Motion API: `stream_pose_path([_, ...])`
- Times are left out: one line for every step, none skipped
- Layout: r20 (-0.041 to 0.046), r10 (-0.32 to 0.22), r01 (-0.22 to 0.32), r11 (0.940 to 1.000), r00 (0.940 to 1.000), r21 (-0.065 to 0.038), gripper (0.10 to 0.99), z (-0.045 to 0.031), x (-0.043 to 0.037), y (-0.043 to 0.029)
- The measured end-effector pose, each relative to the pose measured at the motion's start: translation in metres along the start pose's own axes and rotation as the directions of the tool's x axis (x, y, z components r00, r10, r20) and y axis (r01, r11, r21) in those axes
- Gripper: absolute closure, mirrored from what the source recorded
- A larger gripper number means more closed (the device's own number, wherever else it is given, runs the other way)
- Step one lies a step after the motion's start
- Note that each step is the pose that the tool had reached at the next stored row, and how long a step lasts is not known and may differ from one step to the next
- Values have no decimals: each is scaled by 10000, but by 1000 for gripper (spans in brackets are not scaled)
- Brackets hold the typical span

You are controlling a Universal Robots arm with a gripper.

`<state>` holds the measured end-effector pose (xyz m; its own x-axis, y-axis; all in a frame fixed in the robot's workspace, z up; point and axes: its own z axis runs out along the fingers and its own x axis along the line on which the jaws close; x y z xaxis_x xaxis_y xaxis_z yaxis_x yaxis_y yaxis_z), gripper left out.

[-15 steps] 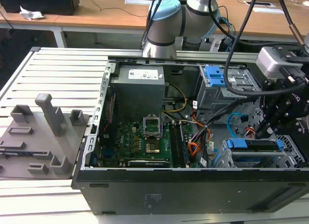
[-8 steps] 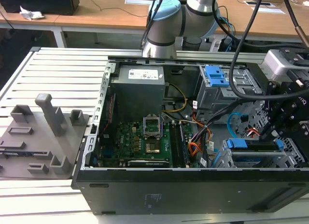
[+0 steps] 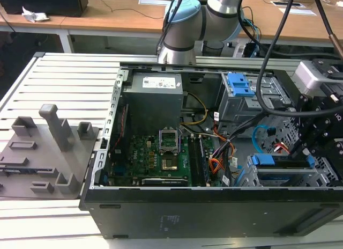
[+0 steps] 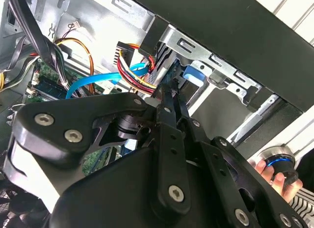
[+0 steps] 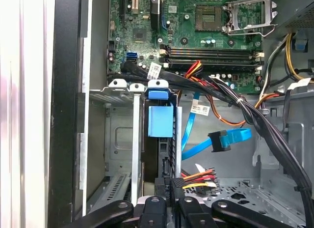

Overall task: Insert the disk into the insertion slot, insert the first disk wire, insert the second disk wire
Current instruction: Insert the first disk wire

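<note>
Disk [image 5: 160,121]: seated on edge inside the insertion slot [image 5: 117,139], with its blue carrier tab towards the motherboard [image 5: 196,36].

Gripper [image 5: 167,191]: mine, at the other end of the drive. My fingers are drawn close together, apparently pinched on a black connector [image 5: 175,181]. Its red, yellow and black wires [image 5: 198,178] lead off to one side.

Blue data cable [image 5: 221,139]: plug hanging free beside the slot, apart from the drive.

Case [image 3: 214,211]: black, lying open on a slatted table [image 3: 64,82].

Person's hand [image 4: 272,174]: outside the case, resting on a round blue-ringed knob [image 4: 279,161].
</note>
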<state>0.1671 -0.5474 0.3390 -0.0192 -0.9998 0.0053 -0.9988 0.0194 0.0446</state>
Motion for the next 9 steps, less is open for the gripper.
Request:
stream_pose_path([0, -1, 1, 10000, 10000, 1, 922, 7, 0, -1])
stream_pose_path([2, -1, 1, 10000, 10000, 0, 922, 14, 0, -1])
stream_pose_path([6, -1, 1, 10000, 10000, -1, 922, 21, 0, -2])
stream_pose_path([6, -2, 2, 10000, 10000, -1, 922, 22, 0, -2])
stream_pose_path([5, -1, 1, 10000, 10000, -1, 922, 22, 0, -1])
stream_pose_path([5, 1, -1, 10000, 10000, -1, 922, 23, 0, -1])
stream_pose_path([23, 1, -1, 10000, 10000, -8, 922, 30, -1, 0])
stream_pose_path([29, 1, -1, 10000, 10000, -5, 910, 36, 0, 0])
stream_pose_path([6, 2, -2, 10000, 10000, -2, 910, 24, 0, 0])
